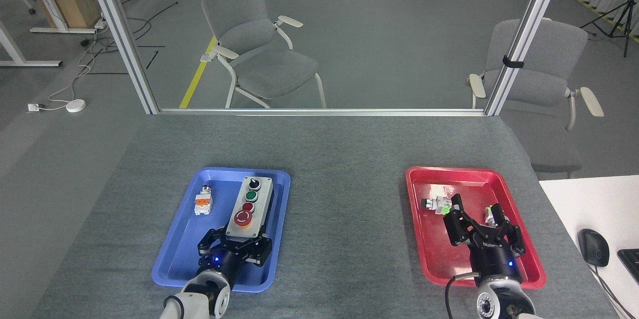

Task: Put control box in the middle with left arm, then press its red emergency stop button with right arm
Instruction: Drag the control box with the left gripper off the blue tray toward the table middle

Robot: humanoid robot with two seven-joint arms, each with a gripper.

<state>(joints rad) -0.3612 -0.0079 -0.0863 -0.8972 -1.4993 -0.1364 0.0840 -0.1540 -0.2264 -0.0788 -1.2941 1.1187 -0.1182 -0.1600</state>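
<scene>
On your grey felt table (pixel 339 159), the blue tray (pixel 182 239) at left carries the control box (pixel 257 209), with your left pincer (pixel 234 240) clenched around its near end. Its red emergency stop button (pixel 243 218) is the control nearest that pincer, and a small white-and-orange switch part (pixel 202 202) lies apart in the same tray. Your right pincer (pixel 479 215) hangs released over the red tray (pixel 434 249), grasping nothing.

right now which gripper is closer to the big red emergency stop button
Left. The left gripper sits at the near end of the control box, just below the emergency stop button, inside the blue tray. The right gripper is far off over the red tray.
</scene>
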